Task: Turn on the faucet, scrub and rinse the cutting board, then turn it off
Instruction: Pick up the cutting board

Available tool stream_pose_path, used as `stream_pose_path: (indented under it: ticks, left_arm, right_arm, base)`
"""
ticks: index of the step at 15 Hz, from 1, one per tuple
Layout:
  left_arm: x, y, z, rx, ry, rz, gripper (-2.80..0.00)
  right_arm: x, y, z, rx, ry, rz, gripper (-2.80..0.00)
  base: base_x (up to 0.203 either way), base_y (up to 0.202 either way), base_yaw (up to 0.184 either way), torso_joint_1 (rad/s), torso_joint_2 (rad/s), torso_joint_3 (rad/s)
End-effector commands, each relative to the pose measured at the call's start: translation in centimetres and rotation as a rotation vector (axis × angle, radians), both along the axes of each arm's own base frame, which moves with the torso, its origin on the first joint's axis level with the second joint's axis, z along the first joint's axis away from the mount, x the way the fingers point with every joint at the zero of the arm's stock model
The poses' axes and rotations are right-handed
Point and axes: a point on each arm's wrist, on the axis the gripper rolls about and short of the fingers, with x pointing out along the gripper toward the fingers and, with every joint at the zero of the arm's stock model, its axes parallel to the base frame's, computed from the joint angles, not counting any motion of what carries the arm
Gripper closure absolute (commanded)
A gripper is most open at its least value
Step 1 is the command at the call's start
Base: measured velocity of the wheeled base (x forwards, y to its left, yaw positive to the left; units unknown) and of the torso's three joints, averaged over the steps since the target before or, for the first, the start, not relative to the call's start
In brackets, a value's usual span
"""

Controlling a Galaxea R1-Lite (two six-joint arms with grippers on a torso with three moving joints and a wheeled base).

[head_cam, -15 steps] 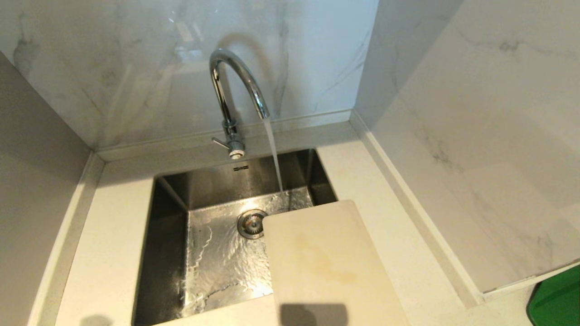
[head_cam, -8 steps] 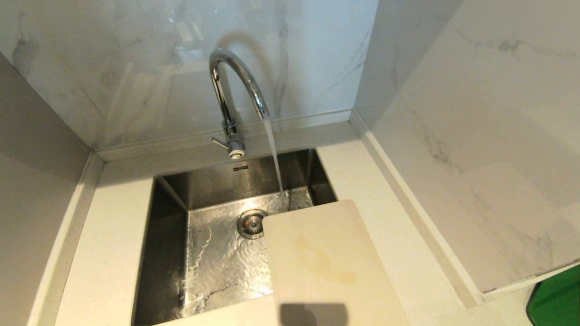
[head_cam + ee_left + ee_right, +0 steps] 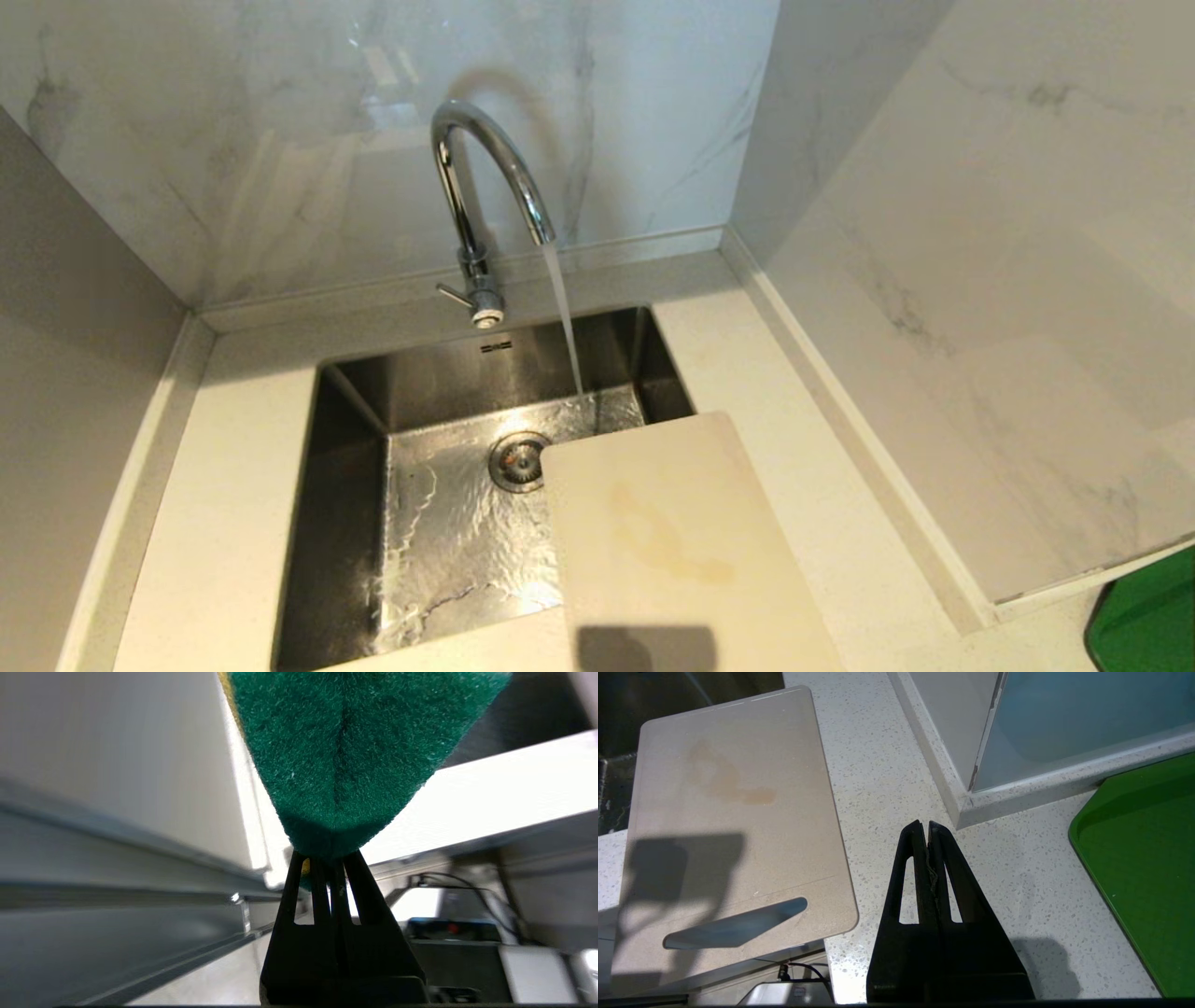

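The chrome faucet [image 3: 485, 177] stands behind the sink [image 3: 350, 523], and water [image 3: 563, 317] pours from its spout onto the sink floor. The cream cutting board [image 3: 672, 541] lies flat, partly over the sink's right side and partly on the counter, with a yellowish stain on it. In the right wrist view the cutting board [image 3: 733, 812] shows its handle slot at the near end. My left gripper [image 3: 327, 858] is shut on a green scouring sponge [image 3: 355, 751] with a yellow edge. My right gripper [image 3: 924, 826] is shut and empty above the counter, right of the board. Neither gripper appears in the head view.
A bright green tray [image 3: 1143, 858] lies on the counter at the far right, past a wall corner [image 3: 966, 807]. Marble walls close the back and right of the counter. The drain [image 3: 518, 460] sits just left of the board's far corner.
A faint shadow on the counter's near left edge has gone. Water keeps running, and the board and the faucet have not moved.
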Motion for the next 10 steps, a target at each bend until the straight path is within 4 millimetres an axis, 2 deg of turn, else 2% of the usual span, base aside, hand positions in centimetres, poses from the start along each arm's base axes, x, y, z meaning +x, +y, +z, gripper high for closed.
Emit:
stream_pose_path:
  ticks: [1, 3, 6, 10]
  left_arm:
    - [0.9, 0.1, -2.1, 0.001, 0.035, 0.053, 0.00]
    - [2.8, 0.2, -3.7, -0.004, 0.046, 0.086, 0.00]
    - [5.5, 0.2, -5.4, 0.008, -0.065, 0.069, 0.00]
    - [7.0, -0.2, -6.7, -0.040, -0.140, -0.066, 0.00]
  right_arm:
    - [0.0, 0.0, 0.0, 0.000, -0.001, 0.000, 0.00]
    - [0.0, 0.0, 0.0, 0.000, 0.000, 0.001, 0.00]
    - [0.0, 0.0, 0.0, 0.001, -0.001, 0.001, 0.00]
    - [0.0, 0.0, 0.0, 0.001, -0.001, 0.000, 0.00]
  base:
    - [0.000, 0.000, 0.000, 0.000, 0.00, 0.000]
    - [0.000, 0.000, 0.000, 0.000, 0.00, 0.000]
    - [0.000, 0.000, 0.000, 0.000, 0.00, 0.000]
    - [0.000, 0.000, 0.000, 0.000, 0.00, 0.000]
